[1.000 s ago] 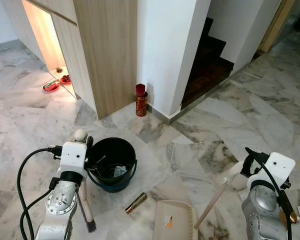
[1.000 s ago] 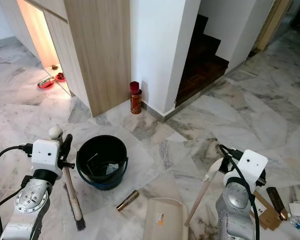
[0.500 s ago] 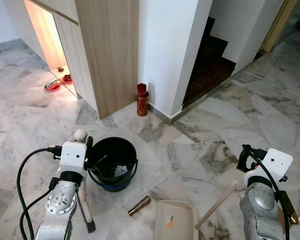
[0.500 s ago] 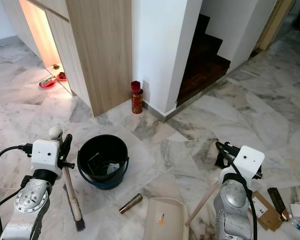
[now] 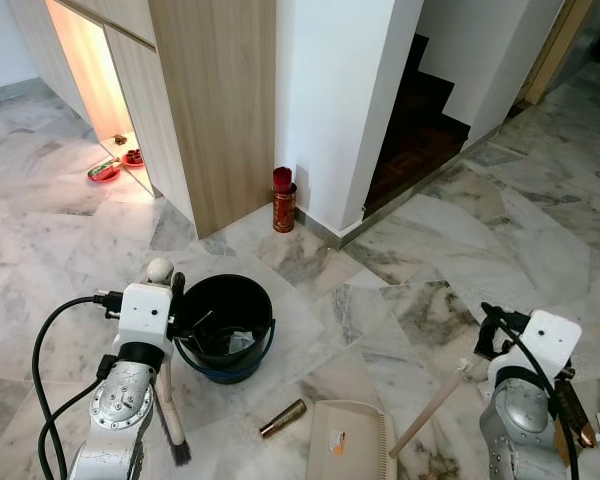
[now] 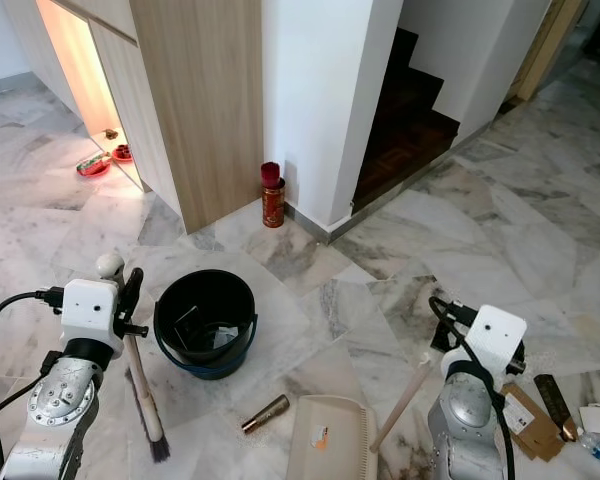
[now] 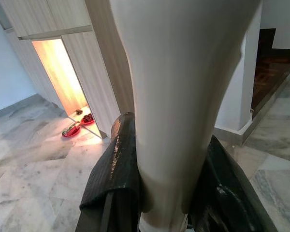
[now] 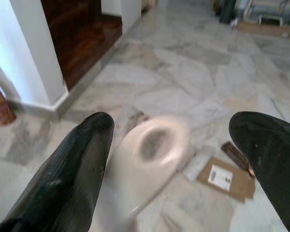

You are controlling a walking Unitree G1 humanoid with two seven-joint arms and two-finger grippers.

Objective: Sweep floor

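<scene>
- Up close, the left gripper point(image 7: 170, 174) is clamped on the cream handle of the brush point(image 5: 169, 400), one black finger point(image 7: 113, 169) pressed against each side of it.
- From the head views, the brush stands nearly upright at the robot's left, its rounded knob at the top and its dark bristles touching the marble floor point(image 5: 70, 260).
- Meanwhile the right gripper point(image 8: 169, 159) has its fingers spread wide, with nothing between them but the blurred, looped end of the dustpan handle point(image 8: 150, 147), which they do not touch.
- That handle slants across the floor from just beside the right arm to the beige dustpan point(image 5: 350, 442), which lies flat at the bottom of the head views, between the two arms.
- Just left of the dustpan lies a small brown tube point(image 5: 283, 418) on its side.
- Beside the brush stands a black bucket point(image 5: 225, 327) with a blue base and some scraps inside.
- Farther off, a red canister point(image 5: 283, 200) stands against the white wall, near the wooden cabinet point(image 5: 215, 100).
- Dark wooden stairs point(image 5: 420, 130) rise to the right of the wall.
- Pieces of cardboard point(image 8: 227, 176) lie on the floor by the right arm.
</scene>
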